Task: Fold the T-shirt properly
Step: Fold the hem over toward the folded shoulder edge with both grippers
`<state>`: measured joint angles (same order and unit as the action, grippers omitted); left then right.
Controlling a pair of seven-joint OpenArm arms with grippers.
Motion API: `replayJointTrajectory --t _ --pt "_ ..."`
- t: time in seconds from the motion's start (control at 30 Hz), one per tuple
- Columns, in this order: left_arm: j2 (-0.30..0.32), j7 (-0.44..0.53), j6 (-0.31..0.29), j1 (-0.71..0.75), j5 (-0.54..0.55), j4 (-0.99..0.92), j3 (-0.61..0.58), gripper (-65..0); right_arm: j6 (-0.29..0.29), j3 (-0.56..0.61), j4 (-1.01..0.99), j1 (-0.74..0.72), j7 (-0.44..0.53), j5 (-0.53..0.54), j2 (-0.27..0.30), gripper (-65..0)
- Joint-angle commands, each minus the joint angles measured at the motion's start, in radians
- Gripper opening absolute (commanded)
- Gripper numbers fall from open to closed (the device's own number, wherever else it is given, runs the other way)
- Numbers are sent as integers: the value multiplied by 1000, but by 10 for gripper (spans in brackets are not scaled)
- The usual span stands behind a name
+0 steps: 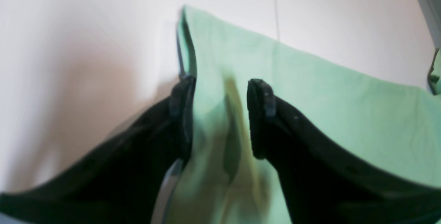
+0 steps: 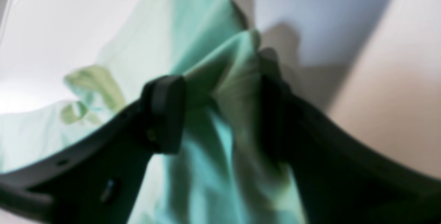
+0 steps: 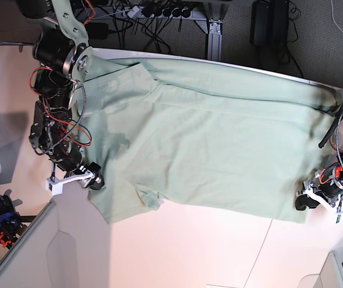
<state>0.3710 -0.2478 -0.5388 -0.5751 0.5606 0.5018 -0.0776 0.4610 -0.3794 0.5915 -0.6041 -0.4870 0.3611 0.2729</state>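
- The T-shirt (image 3: 213, 150) lay spread across the white bench (image 3: 177, 252), one long edge near the bench's far rim, the other facing the base camera.
- The right claw (image 3: 93, 180) sat at the shirt's corner on the base view's left. Its wrist view showed bunched fabric (image 2: 227, 79) between the jaws, so it was judged still open around the shirt and about to clamp it, presumably to carry that edge over for a fold.
- The left claw (image 3: 306, 201) sat at the opposite corner. Its wrist view showed cloth (image 1: 220, 113) between parted jaws (contact was not confirmed), so its grip could not be determined.
- Both wrist views were blurred. Buttons and label were not discernible.
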Motion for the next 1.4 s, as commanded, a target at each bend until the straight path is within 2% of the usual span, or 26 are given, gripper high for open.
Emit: replayJointTrajectory --t 0.0,0.1,0.13,0.17,0.2,0.27,0.33,0.4,0.5,0.67,0.83,1.0,1.13,1.37 --pt "6 -5 4 -23 -9 7 -18 -393 0 2 9 -14 -44 -13 -5 -307" --pt "6 -3 4 -23 -9 7 -50 -547 -1 2 20 -14 -35 -13 -7 -314" --pt "7 -2 4 -22 -9 7 -53 -601 -1 2 22 -15 -28 -14 -6 -341" --pt "6 2 4 -23 -9 7 -53 -650 -1 2 23 -16 -28 -14 -4 -389" --pt "7 10 4 -23 -9 7 -53 -650 -1 2 26 -16 -26 -14 -2 -457" --pt "12 30 4 -23 -18 7 -53 -650 -1 2 34 -16 -11 -14 -1 -642" --pt "18 52 2 -23 -32 8 -53 -650 0 2 46 -16 -10 -18 -1 -650" --pt "29 62 -25 -23 -32 8 -52 -650 0 2 69 -16 -13 -25 -1 -650" --pt "51 64 -158 -23 -27 8 -52 -650 1 2 125 -16 -56 -24 -2 -650" --pt "94 58 -159 -16 71 14 -52 -650 11 2 269 3 -149 17 2 -650" --pt "141 18 -159 51 92 116 -52 -650 14 2 455 109 -229 111 38 -650" --pt "199 -23 -159 195 154 354 -52 -650 19 2 593 248 -231 182 83 -650" --pt "249 -48 -159 317 165 531 -34 -650 19 2 708 370 -228 182 124 -650" --pt "272 -92 -159 499 165 734 67 -650 18 1 805 504 -213 182 167 -650"
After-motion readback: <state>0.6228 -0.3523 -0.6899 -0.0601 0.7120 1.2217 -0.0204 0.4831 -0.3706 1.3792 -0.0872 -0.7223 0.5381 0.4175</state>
